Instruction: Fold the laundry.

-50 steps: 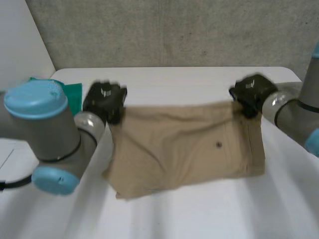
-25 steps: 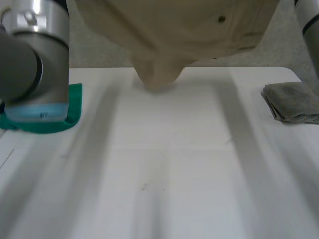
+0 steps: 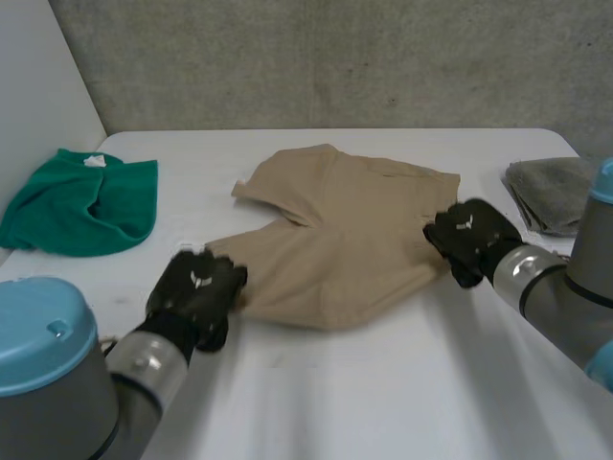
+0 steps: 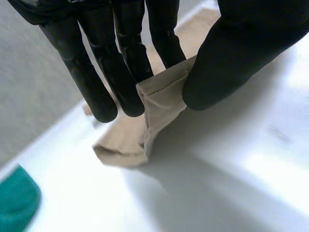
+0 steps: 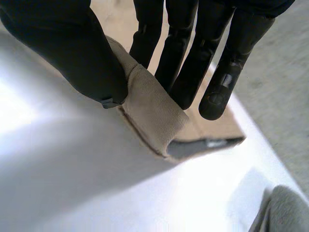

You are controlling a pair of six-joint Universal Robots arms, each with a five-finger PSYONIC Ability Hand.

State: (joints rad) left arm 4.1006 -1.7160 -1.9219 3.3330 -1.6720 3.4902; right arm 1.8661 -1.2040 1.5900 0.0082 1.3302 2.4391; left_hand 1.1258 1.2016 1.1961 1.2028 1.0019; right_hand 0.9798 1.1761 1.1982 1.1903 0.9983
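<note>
Tan shorts point(image 3: 335, 235) lie partly spread on the white table point(image 3: 383, 402), legs pointing to the far side. My left hand point(image 3: 196, 292) pinches the near left corner of the waistband; its own view shows the tan cloth point(image 4: 154, 99) caught between straight fingers point(image 4: 123, 72) and thumb. My right hand point(image 3: 469, 240) holds the near right corner, with the cloth's edge point(image 5: 149, 108) squeezed between thumb and fingers point(image 5: 186, 63). Both hands sit low over the table.
A green garment point(image 3: 81, 201) lies crumpled at the far left of the table. A folded grey cloth point(image 3: 551, 192) rests at the far right edge, also seen as the grey cloth point(image 5: 285, 212) past my right hand. A concrete wall point(image 3: 335, 57) stands behind.
Both hands swung the shorts up high in the air and have brought them down, laying the far part on the table with the near edge still held above it. Both grips held throughout.
</note>
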